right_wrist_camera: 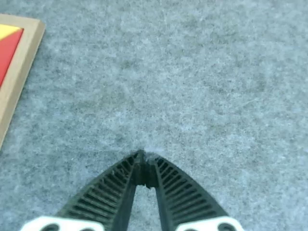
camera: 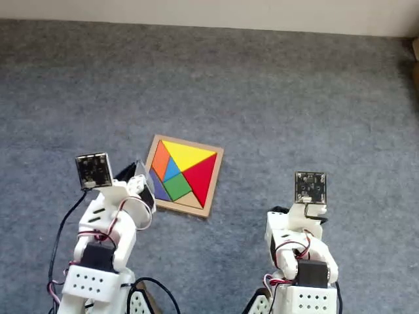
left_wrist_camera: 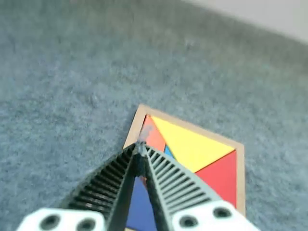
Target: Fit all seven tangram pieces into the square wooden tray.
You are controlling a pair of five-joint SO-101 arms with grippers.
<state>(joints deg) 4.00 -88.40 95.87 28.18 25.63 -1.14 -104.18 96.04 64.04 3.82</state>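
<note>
Tray filled; both pincers pressed together.
We note a worktop (camera: 294, 98) covered in grey, felt-like carpet, with a pale strip (camera: 262, 13) along its far edge. The square wooden tray (camera: 190, 209) lies flat near the middle, filled by tangram pieces (camera: 186, 157) in yellow, red, orange, blue, green, purple and tan. The left pincer (left_wrist_camera: 142, 147) sits over the tray's orange corner, fingers closed together. The right pincer (right_wrist_camera: 144, 161), likewise closed, is over bare carpet, well apart from the tray.
</note>
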